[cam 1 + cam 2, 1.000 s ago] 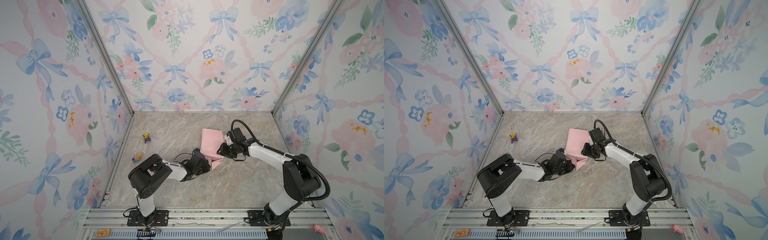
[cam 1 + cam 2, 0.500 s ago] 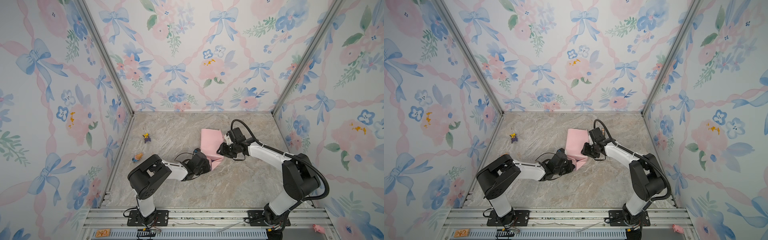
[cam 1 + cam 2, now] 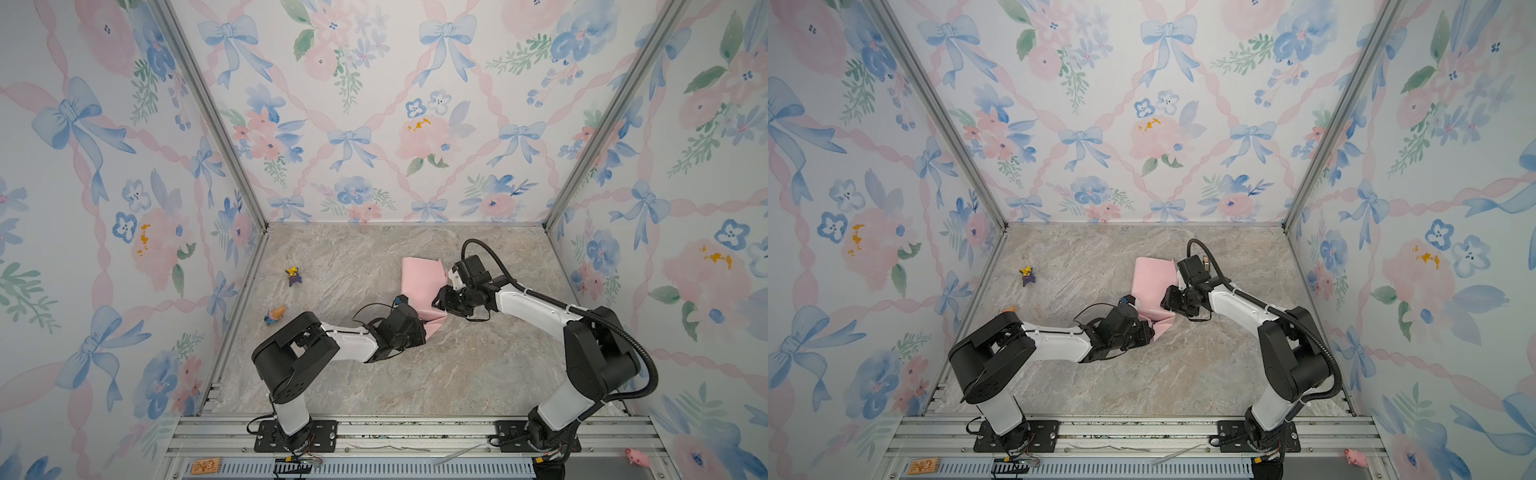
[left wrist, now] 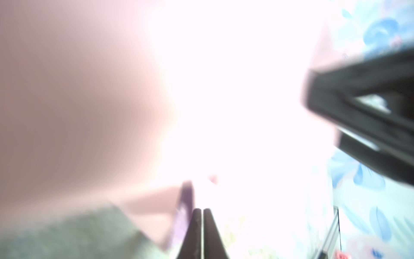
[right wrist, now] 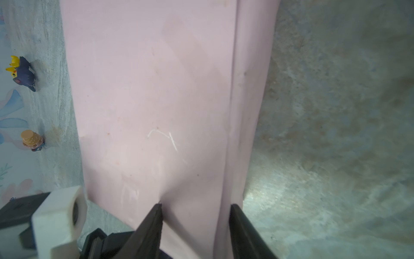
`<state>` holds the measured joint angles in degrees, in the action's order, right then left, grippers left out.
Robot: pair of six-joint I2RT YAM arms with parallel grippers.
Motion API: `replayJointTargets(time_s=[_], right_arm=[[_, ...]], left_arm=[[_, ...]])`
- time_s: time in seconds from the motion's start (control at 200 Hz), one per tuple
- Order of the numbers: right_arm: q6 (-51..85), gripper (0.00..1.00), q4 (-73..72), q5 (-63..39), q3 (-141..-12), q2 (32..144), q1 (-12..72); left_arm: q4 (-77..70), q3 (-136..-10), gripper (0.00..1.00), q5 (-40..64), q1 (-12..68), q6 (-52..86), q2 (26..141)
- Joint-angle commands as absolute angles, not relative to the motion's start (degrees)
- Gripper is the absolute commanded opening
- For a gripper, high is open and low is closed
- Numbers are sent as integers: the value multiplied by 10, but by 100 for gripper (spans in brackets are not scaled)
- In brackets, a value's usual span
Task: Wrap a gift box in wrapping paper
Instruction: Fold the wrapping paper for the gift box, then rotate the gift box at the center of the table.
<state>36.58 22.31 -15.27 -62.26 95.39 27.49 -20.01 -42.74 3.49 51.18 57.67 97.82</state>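
The wrapping paper (image 3: 419,280) lies folded, pale pink side up, in the middle of the marble table (image 3: 332,257), the right gripper (image 5: 195,205) spread loose astride its folded ridge, the left gripper (image 4: 202,212) at its near corner with fingers all but pressed together, on what I cannot tell.

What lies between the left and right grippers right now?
The wrapping paper, pink side out, fills the gap between the left gripper and right gripper in both top views; nothing else shows.
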Motion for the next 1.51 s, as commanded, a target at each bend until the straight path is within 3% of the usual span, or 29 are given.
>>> replayJointTargets(time_s=[0.0,0.2,0.56,1.01,1.27,1.5], right_arm=[[362,56,237,-161,-635,958,278],[361,63,254,-163,-652,952,277],[332,66,281,-173,-663,929,245],[310,61,273,-228,-704,1003,223],[288,51,265,-266,-721,1030,227],[255,49,271,-295,-742,1054,240]], left_arm=[[-199,-401,18,28,524,524,916],[-160,-387,39,-25,522,476,833],[-83,-444,50,-36,411,426,829],[-153,-500,43,71,363,430,955],[-170,-480,41,94,376,443,942],[-188,-438,41,90,420,467,914]])
